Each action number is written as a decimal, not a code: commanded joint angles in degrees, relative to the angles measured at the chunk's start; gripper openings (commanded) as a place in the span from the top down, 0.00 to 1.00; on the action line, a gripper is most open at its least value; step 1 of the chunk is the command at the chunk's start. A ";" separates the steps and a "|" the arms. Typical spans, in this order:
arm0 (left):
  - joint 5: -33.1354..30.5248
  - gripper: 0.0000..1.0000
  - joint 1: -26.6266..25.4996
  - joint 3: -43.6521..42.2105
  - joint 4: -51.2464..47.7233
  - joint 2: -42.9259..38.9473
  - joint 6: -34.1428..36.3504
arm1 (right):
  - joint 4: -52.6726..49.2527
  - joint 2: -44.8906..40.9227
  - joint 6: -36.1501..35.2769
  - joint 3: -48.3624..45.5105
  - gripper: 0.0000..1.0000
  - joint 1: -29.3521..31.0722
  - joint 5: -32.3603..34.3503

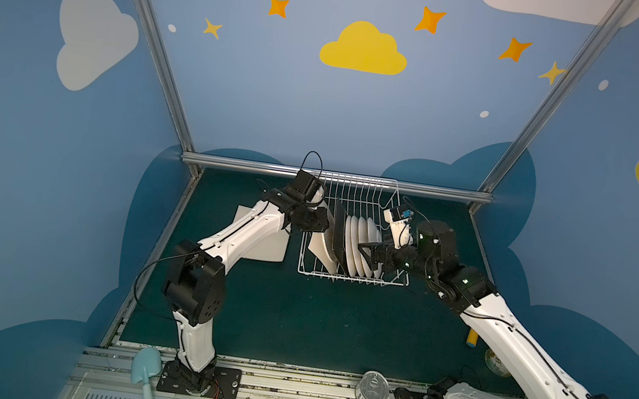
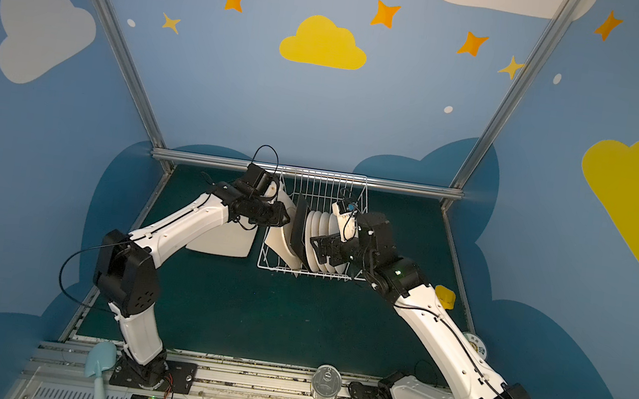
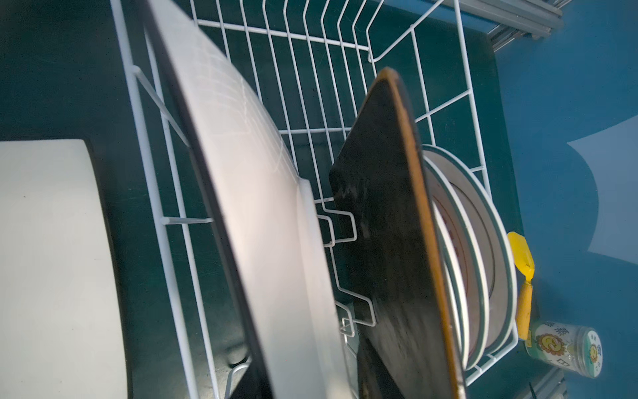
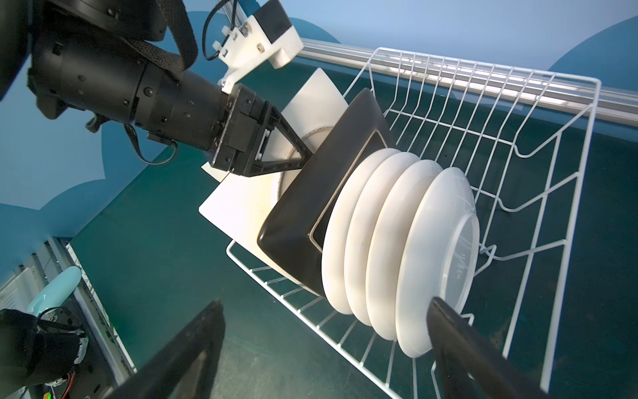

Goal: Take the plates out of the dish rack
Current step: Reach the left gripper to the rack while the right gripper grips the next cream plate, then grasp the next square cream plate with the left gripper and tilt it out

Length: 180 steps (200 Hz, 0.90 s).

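Looking at the dish rack (image 1: 345, 278) first: it sits at the back of the green table (image 1: 293, 323), roughly in the middle, with 6 plates standing in it. Starting from the left-hand end it's cream square plate (image 4: 241, 203), black square plate (image 4: 297, 221), then 4 round white plates (image 4: 379, 241) packed in a row right against the black one. The cream one leans away from the black one, so there's a gap between them in the left wrist view. A 2nd cream square plate (image 1: 267, 246) is lying flat on the table just beside the rack, partly under the left arm (image 1: 242, 228).

Left gripper (image 4: 300, 157) is down at the top edge of the racked cream plate. Its jaws are partway open and straddling it, 1 finger on the face I can see and the other hidden behind the plate. Can't tell if it's actually pinching it or just around it.

Right gripper (image 4: 324, 302) is spread wide with nothing in it, hovering at the near right end of the rack by the last round plate. 1 finger overlaps that plate's rim in its own wrist view, but touching or not, no idea.

Also around: a yellow tool (image 2: 444, 296) on the table right of the rack, and a clear jar (image 1: 370, 389) on the front rail.
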 commanded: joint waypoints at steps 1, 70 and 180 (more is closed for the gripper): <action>0.32 0.65 -0.31 -0.70 0.24 0.69 -0.75 | 0.06 -0.31 -0.19 -0.17 0.09 -0.17 1.11; 1.10 0.82 -0.35 -2.16 0.96 -0.16 -2.73 | 0.04 -1.34 0.07 -0.52 0.09 -0.22 1.78; 4.89 0.97 -0.33 -0.31 0.30 -3.98 -3.49 | -0.11 -1.71 0.27 -0.26 0.09 -0.26 2.11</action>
